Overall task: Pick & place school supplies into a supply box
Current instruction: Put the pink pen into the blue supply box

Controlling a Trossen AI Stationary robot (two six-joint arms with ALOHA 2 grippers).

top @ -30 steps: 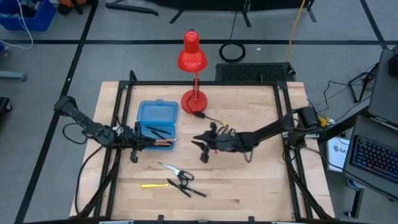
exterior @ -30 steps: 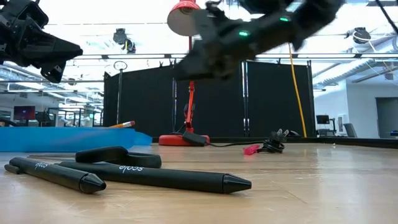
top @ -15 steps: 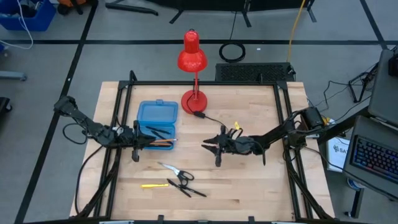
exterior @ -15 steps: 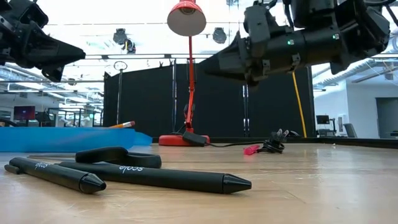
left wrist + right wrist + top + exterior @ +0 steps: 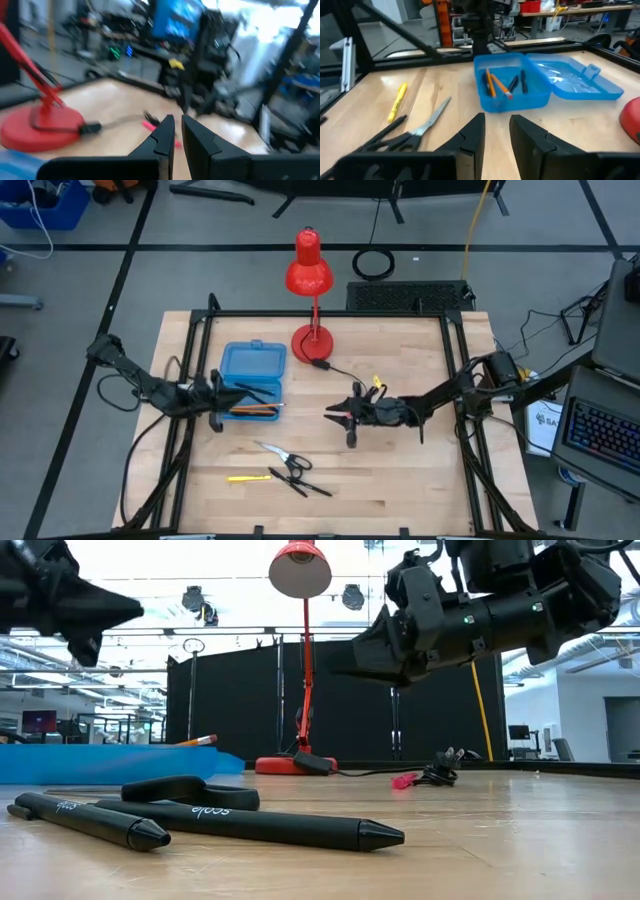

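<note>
Right gripper: jaws slightly parted, empty. Scissors ahead, off to one side. Supply box beyond. Advice: widen, straddle blades, then pinch. Left gripper: jaws nearly together, empty.

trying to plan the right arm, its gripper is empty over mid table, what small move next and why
Probably swing the right gripper toward the scissors near the table's front and lower onto them. It holds nothing, its fingers stand slightly apart, and the scissors, a yellow pencil and black pens still lie outside the open blue box.
</note>
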